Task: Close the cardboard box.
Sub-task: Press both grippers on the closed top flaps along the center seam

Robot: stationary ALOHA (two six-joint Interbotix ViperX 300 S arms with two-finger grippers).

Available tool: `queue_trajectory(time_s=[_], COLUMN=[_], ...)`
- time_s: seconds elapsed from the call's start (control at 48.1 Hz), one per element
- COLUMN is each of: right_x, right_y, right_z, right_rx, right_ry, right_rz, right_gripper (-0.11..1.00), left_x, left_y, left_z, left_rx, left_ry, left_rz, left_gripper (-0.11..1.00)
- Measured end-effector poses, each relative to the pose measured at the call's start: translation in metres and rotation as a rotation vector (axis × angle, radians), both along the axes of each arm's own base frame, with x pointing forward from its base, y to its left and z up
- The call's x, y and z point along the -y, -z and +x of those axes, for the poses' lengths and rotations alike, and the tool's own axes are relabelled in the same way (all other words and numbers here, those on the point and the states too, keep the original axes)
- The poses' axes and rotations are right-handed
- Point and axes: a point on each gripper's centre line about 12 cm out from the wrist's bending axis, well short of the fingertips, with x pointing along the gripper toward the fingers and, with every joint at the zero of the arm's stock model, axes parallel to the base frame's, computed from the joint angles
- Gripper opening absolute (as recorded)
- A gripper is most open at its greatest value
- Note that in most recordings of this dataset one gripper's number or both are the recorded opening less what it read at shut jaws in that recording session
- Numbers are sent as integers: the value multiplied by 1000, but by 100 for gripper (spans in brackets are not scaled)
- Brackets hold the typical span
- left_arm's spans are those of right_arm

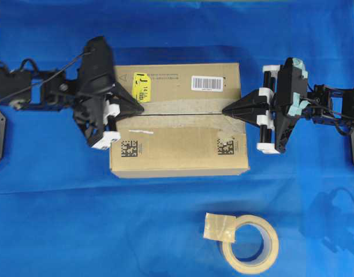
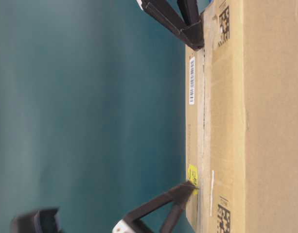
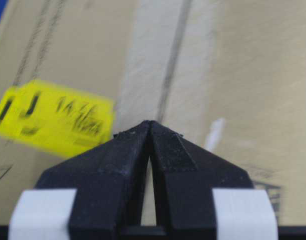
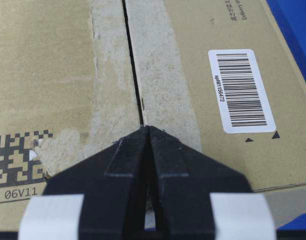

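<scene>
- Nearest the front edge of the overhead view, a roll of beige tape point(image 1: 250, 244) lies flat on the blue cloth point(image 1: 61, 225), a loose end curling off its left side, well apart from everything else.
- The blue cloth covers the whole table; behind it the table-level view shows only a plain teal backdrop point(image 2: 90, 107).
- The cardboard box point(image 1: 179, 144) sits mid-table, its long axis running left to right, both top flaps folded down and meeting along a central seam point(image 4: 134, 80) flanked by old tape residue.
- On the far flap are a yellow sticker point(image 1: 141, 85) and a barcode label point(image 1: 207, 83); the near flap carries two QR-style marks.
- The left gripper point(image 1: 139, 108) has its jaws clenched tip to tip, empty, moving at the seam's left end.
- The right gripper point(image 1: 226, 111), likewise clenched on nothing, touches the seam's right end.
</scene>
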Motion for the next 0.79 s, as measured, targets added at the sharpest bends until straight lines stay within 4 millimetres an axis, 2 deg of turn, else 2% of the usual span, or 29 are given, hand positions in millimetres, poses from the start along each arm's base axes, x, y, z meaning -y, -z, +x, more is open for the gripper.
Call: queue_trajectory(time_s=[0.145,0.353,0.54,0.79], right_x=[0,0,0,0], right_y=[-1,-1,0,0], right_z=[0,0,0,0], right_rx=[3,5,3,3], right_ry=[0,0,0,0], right_rz=[0,-1,-1,-1], right_gripper=[0,0,0,0], left_x=[7,11,10,10], left_y=[0,14,31,42], left_z=[-16,-36,-42,-41], left_rx=[158,292,316,292], left_ry=[26,37,45,48], left_rz=[42,74,107,112], left_gripper=[0,0,0,0])
